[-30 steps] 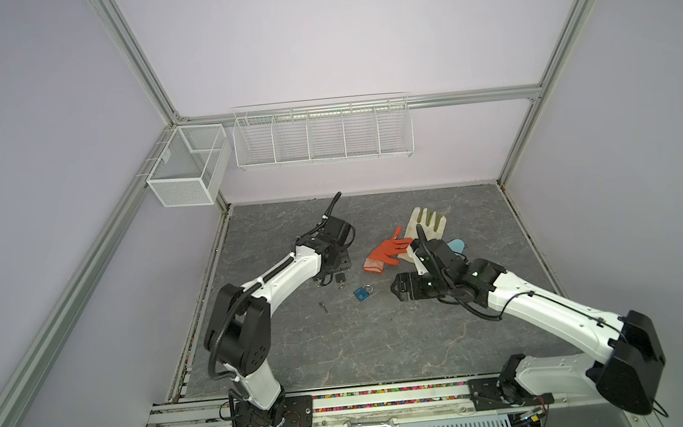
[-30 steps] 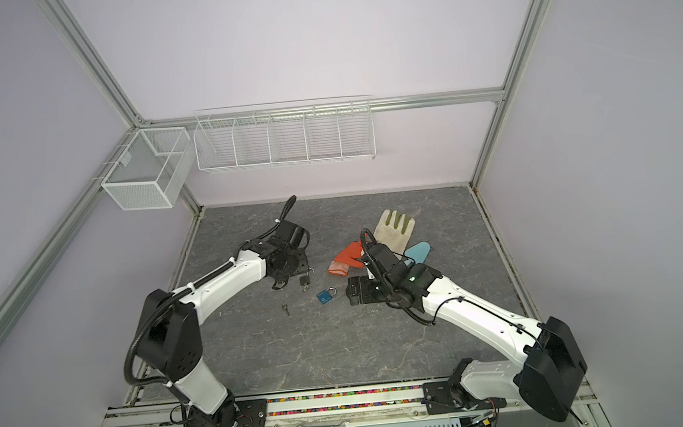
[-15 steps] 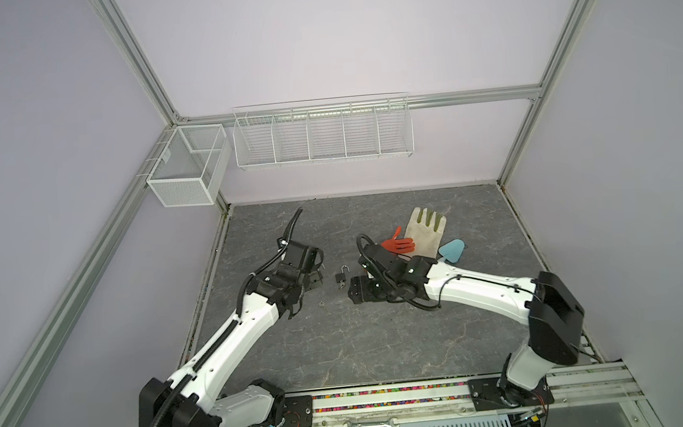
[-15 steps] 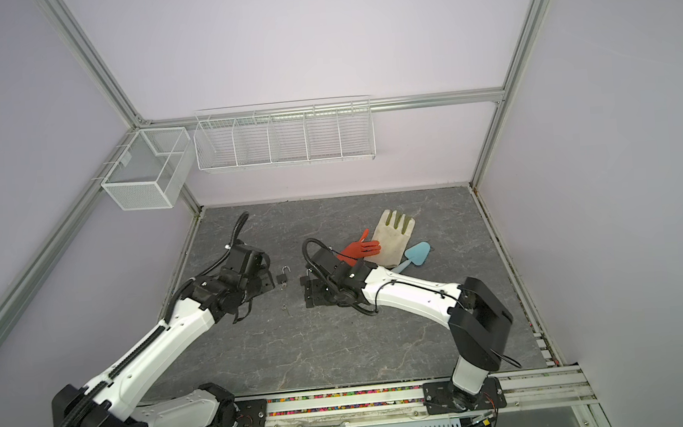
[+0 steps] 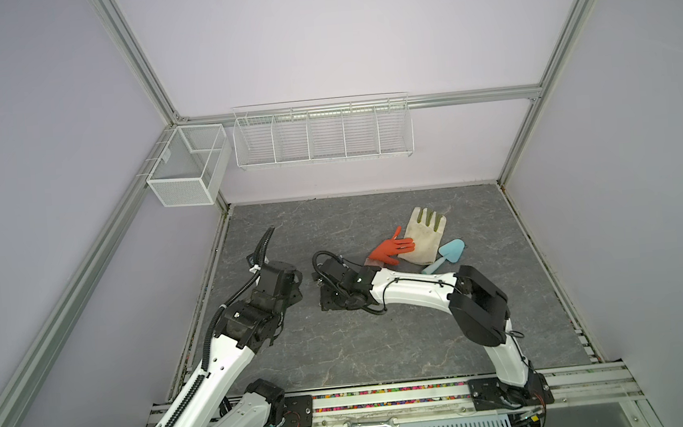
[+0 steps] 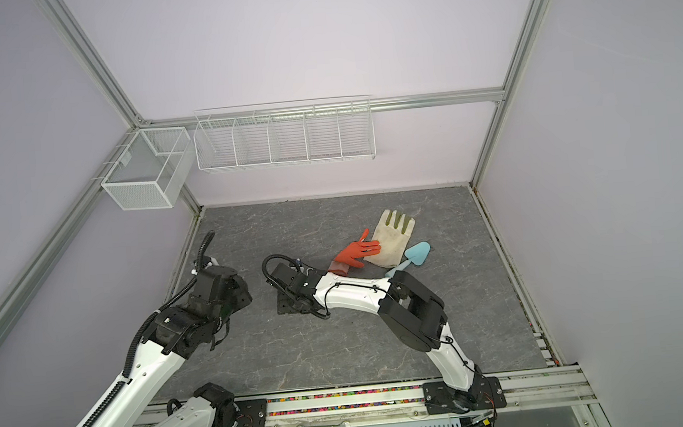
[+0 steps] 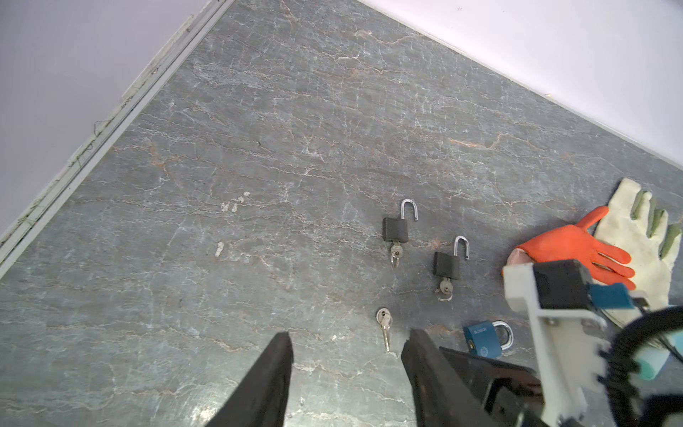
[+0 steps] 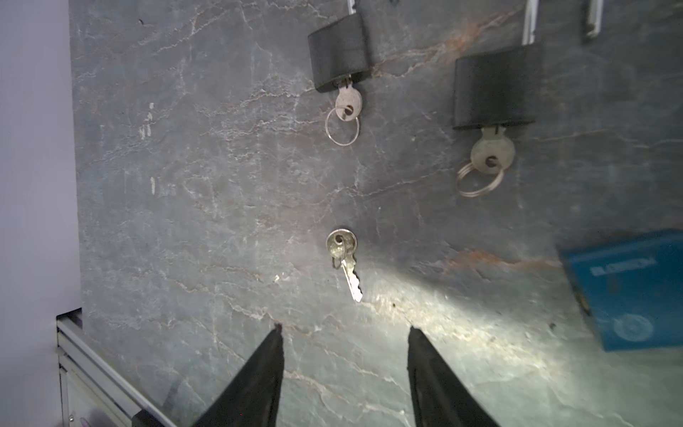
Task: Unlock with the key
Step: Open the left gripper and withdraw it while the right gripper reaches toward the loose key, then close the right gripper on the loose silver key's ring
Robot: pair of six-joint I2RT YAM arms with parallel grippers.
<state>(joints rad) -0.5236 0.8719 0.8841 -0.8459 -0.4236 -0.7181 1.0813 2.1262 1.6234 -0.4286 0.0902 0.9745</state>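
A loose silver key lies flat on the grey floor. To one side of it lies a blue padlock, its shackle closed. My left gripper hangs open above the floor just short of the key, with nothing between its fingers. My right gripper is also open and empty, and its tips point at the key from close by. In both top views the two grippers face each other at the left middle of the floor and hide key and lock.
Two black padlocks lie beyond the key, each with its shackle open and a key in it. An orange glove, a white glove and a blue trowel lie at the right rear. Wire baskets hang on the back wall.
Both arms have swung left since the earliest frames. The right gripper's jaws have narrowed but still stand apart. Nothing has been taken hold of.
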